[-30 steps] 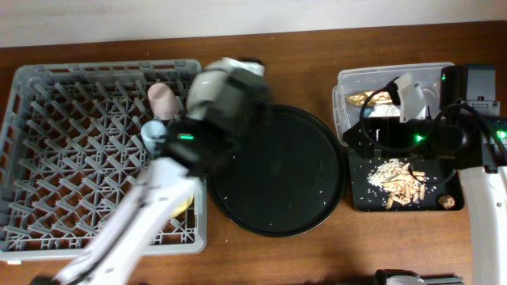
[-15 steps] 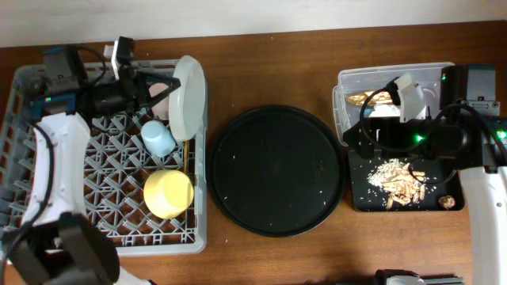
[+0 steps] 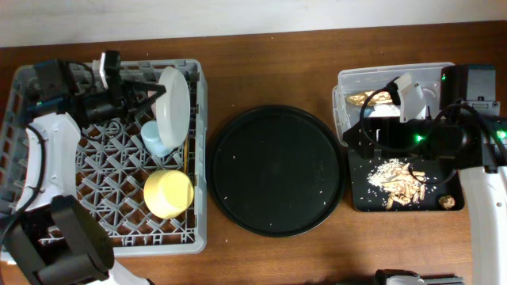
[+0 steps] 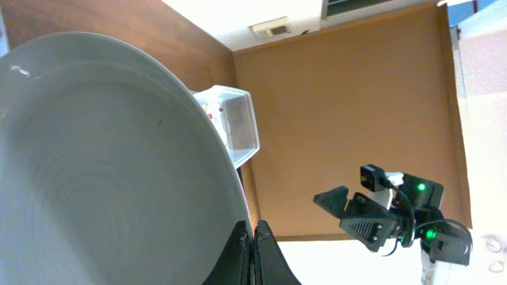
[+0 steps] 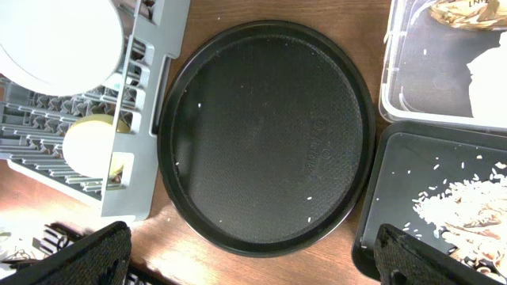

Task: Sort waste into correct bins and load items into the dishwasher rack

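1. Nearest the robot's side, a yellow bowl (image 3: 168, 192) sits inside the large square grey plastic dishwasher rack (image 3: 16, 198), close to its right wall. The rack stands at the left of the brown wooden worktop (image 3: 269, 55).
2. Just right of the rack, a round black serving tray (image 3: 277, 170) lies flat on the worktop with a few pale specks on it.
3. Further right, a shallow black rectangular plastic tray (image 3: 363, 198) holds the beige-brown crumbly food scraps (image 3: 400, 180), heaped around its middle.
4. Beyond the bowl in the rack is a small blue cup (image 3: 157, 142). Thin wooden chopsticks (image 3: 186, 154) lie between it and the rack's right wall.
5. Further back, a pale mint-white round plate (image 3: 173, 107) stands tilted on edge in the rack's far right part. The left tool (image 4: 252, 253) pinches its rim, fingers pressed onto the plate's edge. From overhead the plate's lower edge overlaps the blue cup; whether they touch cannot be told.
6. Farthest, a clear rectangular plastic tub (image 3: 372, 75) sits just beyond the black rectangular tray. It holds a crinkled gold foil wrapper (image 3: 368, 97) and a crumpled white paper napkin (image 3: 388, 111).
7. The right tool (image 5: 253, 253) hangs over the tub's edge — fingers spread wide, nothing between them.
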Action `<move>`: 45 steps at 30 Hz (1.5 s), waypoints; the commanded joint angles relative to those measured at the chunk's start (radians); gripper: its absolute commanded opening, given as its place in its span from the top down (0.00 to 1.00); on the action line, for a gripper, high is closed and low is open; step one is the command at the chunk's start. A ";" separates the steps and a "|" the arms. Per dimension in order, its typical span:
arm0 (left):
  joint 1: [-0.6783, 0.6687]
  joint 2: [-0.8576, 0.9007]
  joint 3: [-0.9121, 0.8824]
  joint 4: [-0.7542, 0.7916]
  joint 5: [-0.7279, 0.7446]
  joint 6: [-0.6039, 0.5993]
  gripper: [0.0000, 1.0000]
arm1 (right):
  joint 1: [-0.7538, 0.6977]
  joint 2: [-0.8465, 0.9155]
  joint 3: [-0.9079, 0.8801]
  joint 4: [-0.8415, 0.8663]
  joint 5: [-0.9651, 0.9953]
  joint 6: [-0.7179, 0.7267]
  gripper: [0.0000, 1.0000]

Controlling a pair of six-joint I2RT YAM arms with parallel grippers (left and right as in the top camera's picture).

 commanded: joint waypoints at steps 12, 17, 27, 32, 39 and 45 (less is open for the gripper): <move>0.023 0.022 -0.075 0.065 -0.222 0.018 0.68 | 0.005 0.001 -0.005 0.000 0.009 -0.002 0.01; 0.118 0.022 -0.075 0.076 -0.229 0.016 0.56 | 0.005 0.001 -0.005 0.000 0.009 -0.002 0.01; -0.045 -0.106 -0.075 -0.003 -0.247 0.035 0.86 | 0.005 0.001 -0.005 0.000 0.009 -0.002 0.01; -0.372 -0.109 -0.075 0.056 -0.625 0.008 1.00 | 0.005 0.001 -0.005 0.000 0.009 -0.002 0.01; -0.706 -0.102 -0.075 0.097 -1.553 -0.079 0.99 | 0.005 0.001 -0.005 0.000 0.009 -0.002 0.01; -0.555 -0.174 0.033 -0.047 -1.593 -0.101 0.92 | 0.005 0.001 -0.005 0.000 0.009 -0.002 0.01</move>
